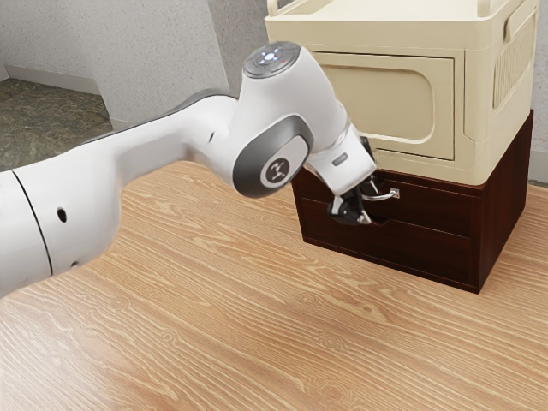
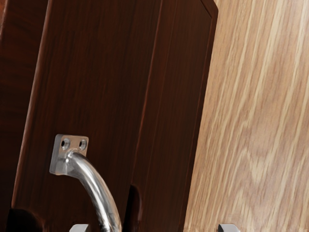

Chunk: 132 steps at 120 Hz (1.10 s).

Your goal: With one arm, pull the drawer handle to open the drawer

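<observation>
My gripper (image 1: pixel 366 205) is at the front of the dark wooden cabinet, its two fingers spread apart at the curved metal handle (image 1: pixel 390 196) of the upper drawer (image 1: pixel 432 211). In the wrist view the gripper (image 2: pixel 154 228) has its fingertips far apart at the lower edge. The silver handle (image 2: pixel 98 191) curves down between them, closer to one fingertip, with a gap to the other. Its screwed mounting plate sits on the brown drawer front (image 2: pixel 101 82). The handle's other end is hidden. The upper drawer looks flush with the cabinet.
A cream plastic cabinet (image 1: pixel 385 94) stands on top of the dark one. The lower front (image 1: pixel 385 248) lies beneath the handle drawer. Wood-grain surface (image 1: pixel 282 325) spreads before the cabinet, toward the exterior view's bottom. Behind the arm is a grey wall (image 1: pixel 145 51).
</observation>
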Motion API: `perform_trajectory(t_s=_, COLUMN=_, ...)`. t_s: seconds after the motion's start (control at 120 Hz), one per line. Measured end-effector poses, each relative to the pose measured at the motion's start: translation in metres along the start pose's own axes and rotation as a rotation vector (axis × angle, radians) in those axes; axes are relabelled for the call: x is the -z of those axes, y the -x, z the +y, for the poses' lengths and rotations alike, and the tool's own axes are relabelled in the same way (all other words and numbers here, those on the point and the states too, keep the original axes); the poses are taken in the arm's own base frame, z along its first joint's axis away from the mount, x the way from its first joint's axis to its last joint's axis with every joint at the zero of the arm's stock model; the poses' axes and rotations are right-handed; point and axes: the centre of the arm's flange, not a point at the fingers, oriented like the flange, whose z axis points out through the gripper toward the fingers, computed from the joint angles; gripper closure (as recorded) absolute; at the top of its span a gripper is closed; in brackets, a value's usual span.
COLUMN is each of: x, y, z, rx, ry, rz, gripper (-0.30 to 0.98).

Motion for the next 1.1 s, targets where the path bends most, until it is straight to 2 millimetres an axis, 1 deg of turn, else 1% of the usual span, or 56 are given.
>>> perform_trajectory(t_s=0.075, x=-0.002, y=0.009, z=-0.003, rx=0.009, ry=-0.002, rz=-0.011, gripper=0.39)
perform_trajectory(t_s=0.217, x=-0.003, y=0.014, z=-0.004, rx=0.012, ry=-0.004, rz=-0.018, gripper=0.41)
perform_trajectory(t_s=0.383, x=-0.003, y=0.014, z=-0.004, rx=0.009, ry=-0.004, rz=-0.018, gripper=0.44)
perform_trajectory(t_s=0.5, x=-0.001, y=0.010, z=-0.002, rx=0.002, ry=-0.006, rz=-0.016, gripper=0.49)
perform_trajectory(t_s=0.6, x=0.002, y=0.008, z=0.000, rx=-0.001, ry=-0.006, rz=-0.016, gripper=0.51)
perform_trajectory(t_s=0.8, x=0.001, y=0.007, z=0.008, rx=-0.006, ry=0.007, rz=-0.021, gripper=0.52)
perform_trajectory(t_s=0.925, x=0.009, y=0.007, z=0.015, rx=-0.009, ry=0.006, rz=-0.029, gripper=0.55)
perform_trajectory(t_s=1.1, x=0.018, y=0.009, z=0.024, rx=-0.010, ry=0.008, rz=-0.039, gripper=0.56)
